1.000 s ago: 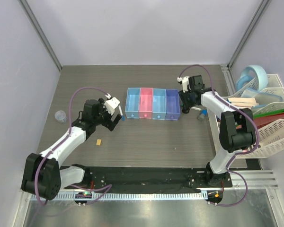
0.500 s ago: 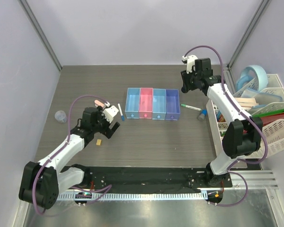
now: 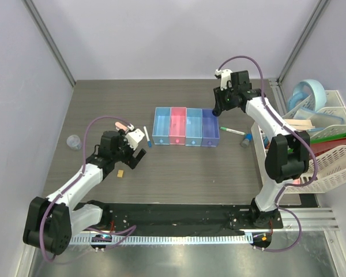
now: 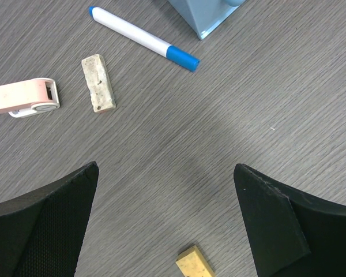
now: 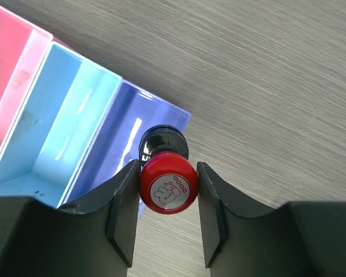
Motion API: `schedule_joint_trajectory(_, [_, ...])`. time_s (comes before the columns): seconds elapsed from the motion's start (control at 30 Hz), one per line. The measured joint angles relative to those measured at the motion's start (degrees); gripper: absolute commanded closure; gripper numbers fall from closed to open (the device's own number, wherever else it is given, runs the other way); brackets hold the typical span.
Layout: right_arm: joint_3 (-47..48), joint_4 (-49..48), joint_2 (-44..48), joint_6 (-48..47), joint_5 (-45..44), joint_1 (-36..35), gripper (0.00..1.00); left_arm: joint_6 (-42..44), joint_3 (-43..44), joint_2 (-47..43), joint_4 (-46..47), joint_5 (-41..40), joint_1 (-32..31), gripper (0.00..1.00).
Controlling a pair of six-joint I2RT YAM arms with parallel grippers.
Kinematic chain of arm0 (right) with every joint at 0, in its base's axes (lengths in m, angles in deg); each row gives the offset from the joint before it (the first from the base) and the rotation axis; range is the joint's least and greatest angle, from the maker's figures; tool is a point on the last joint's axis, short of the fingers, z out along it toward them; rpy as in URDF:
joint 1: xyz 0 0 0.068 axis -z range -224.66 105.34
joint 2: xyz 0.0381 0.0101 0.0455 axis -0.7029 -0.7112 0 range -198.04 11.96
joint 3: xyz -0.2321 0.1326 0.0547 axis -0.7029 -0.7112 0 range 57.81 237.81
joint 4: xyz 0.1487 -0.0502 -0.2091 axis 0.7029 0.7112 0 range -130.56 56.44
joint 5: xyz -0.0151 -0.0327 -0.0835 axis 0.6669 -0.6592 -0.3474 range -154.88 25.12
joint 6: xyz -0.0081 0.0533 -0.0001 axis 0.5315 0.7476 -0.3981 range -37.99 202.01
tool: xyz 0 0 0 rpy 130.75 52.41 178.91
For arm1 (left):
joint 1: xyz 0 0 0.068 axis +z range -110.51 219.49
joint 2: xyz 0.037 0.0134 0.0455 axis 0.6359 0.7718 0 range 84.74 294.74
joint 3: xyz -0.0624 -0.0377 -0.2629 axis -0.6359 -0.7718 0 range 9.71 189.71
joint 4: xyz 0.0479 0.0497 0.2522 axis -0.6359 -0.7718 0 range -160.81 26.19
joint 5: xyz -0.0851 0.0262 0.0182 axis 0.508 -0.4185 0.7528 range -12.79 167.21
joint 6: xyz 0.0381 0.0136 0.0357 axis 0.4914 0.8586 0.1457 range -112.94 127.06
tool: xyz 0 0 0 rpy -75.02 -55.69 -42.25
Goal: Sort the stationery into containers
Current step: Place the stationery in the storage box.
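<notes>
Grey wood-grain tabletop, right gripper (image 5: 164, 173) pinching the red-capped black bottle (image 5: 168, 190) by its cap over the darker blue bin's (image 5: 106, 158) far end, presumably to drop it in, while left gripper (image 4: 165, 168) hangs spread wide above the tan block (image 4: 194, 266).

White arms (image 3: 83, 176), purple cables (image 3: 242, 57), possibly textured fingers (image 4: 46, 225)

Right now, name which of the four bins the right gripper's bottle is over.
The darker blue bin at the row's right end; the red-capped bottle, clamped in the right gripper, hangs over its edge.

White rack (image 3: 334, 170) of folders at table's (image 3: 179, 170) right edge
</notes>
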Motion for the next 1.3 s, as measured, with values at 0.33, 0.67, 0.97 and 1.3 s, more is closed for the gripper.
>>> schedule_joint_trajectory(0.33, [0.4,-0.2,-3.4,-0.2,0.0,-4.7,0.6,0.0,0.0,0.5,0.0,0.0,0.0,0.0])
schedule_joint_trajectory(0.67, [0.6,-0.3,-8.7,-0.6,-1.9,-5.6,0.59,0.0,0.0,0.5,0.0,0.0,0.0,0.0])
schedule_joint_trajectory(0.97, [2.0,-0.5,-10.4,-1.6,-2.9,-6.1,0.4,0.0,0.0,0.5,0.0,0.0,0.0,0.0])
schedule_joint_trajectory(1.3, [2.2,-0.6,-10.2,-1.9,-3.1,-6.4,0.35,0.0,-0.1,0.5,0.0,0.0,0.0,0.0])
